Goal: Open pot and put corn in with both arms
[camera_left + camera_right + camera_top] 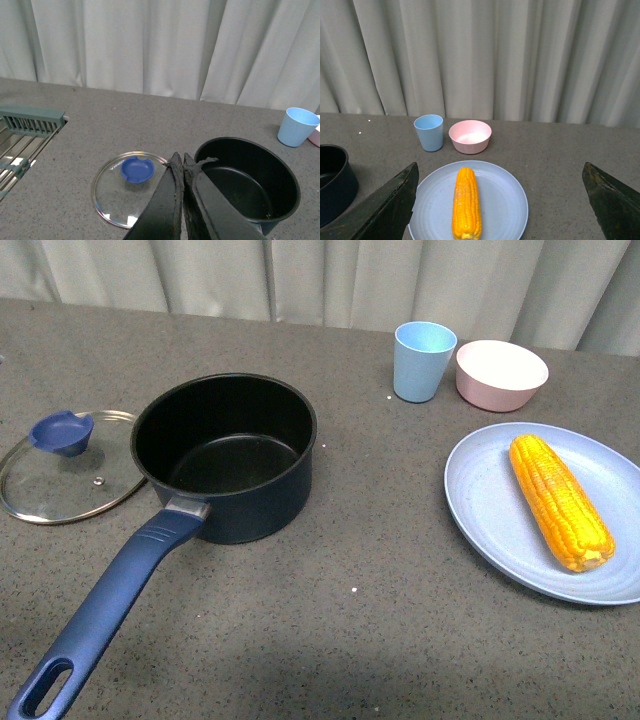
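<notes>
The navy pot (226,455) stands open and empty, its long blue handle (100,615) pointing to the front left. Its glass lid (70,465) with the blue knob lies flat on the table just left of it. The corn (560,500) lies on a light blue plate (480,505) at the right. Neither arm shows in the front view. In the left wrist view my left gripper (180,160) is shut and empty, held back in front of the lid (129,187) and pot (247,182). In the right wrist view my right gripper (500,200) is wide open held back in front of the plate.
A light blue cup (423,360) and a pink bowl (501,373) stand at the back right, behind the plate. A sink with a metal rack (20,145) shows in the left wrist view beyond the lid. A grey curtain hangs behind the table.
</notes>
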